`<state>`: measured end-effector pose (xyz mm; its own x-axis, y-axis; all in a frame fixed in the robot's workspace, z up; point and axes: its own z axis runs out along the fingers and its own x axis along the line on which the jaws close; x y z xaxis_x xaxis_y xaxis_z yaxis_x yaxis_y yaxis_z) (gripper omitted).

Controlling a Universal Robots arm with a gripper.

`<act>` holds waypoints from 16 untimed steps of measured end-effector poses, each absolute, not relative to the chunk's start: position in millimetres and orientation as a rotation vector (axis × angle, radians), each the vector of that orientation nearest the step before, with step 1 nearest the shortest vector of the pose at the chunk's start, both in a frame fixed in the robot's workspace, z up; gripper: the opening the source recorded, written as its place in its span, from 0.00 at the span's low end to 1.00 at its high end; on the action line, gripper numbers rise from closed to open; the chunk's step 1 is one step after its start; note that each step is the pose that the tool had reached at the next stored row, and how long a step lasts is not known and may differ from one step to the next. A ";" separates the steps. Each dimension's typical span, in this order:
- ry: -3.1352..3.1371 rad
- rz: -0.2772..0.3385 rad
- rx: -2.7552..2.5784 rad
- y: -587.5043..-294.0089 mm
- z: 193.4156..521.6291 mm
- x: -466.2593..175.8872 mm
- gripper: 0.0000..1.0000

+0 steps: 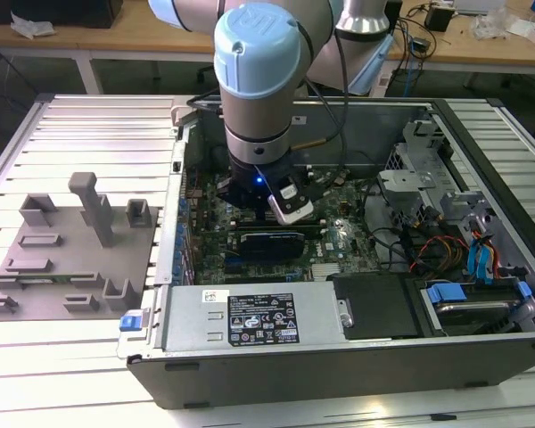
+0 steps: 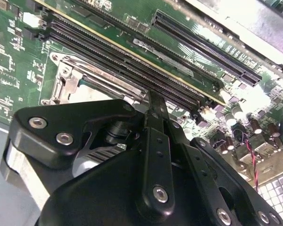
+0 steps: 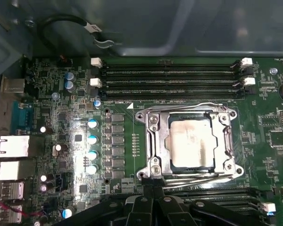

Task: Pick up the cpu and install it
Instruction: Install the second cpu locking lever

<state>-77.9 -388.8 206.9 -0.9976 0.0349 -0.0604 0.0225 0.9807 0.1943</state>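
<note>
The cpu [image 3: 189,143], a flat square chip with a silver-white top, lies inside the metal socket frame [image 3: 151,141] on the green motherboard [image 3: 61,122]. The frame's plate and wire levers lie down around the chip. In the first wrist view my gripper [image 3: 152,189] is at the socket's near edge, just off the frame, shut with nothing between its fingers. The second wrist view shows the black gripper body [image 2: 151,179] low over the board beside the socket [image 2: 80,84]. In the exterior view the gripper [image 1: 269,201] reaches down into the open computer case [image 1: 339,357].
Memory slots [image 3: 170,77] run along both sides of the socket. Capacitors [image 3: 91,141] and rear ports [image 3: 9,146] stand beside it. In the case are a power supply [image 1: 250,316], drive bays with cables [image 1: 455,250] and a black card [image 1: 269,242]. A grey fixture with blocks and posts [image 1: 71,250] lies at the exterior view's left.
</note>
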 end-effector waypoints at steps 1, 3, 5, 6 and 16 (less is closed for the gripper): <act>3.062 0.305 0.044 -388.8 206.4 -78.5 0.11; 3.059 0.316 0.044 -388.8 204.9 -79.0 0.11; 3.056 0.326 0.045 -388.8 203.4 -79.1 0.11; 3.054 0.338 0.045 -388.8 202.5 -79.2 0.11; 3.041 0.382 0.045 -388.8 198.5 -80.9 0.11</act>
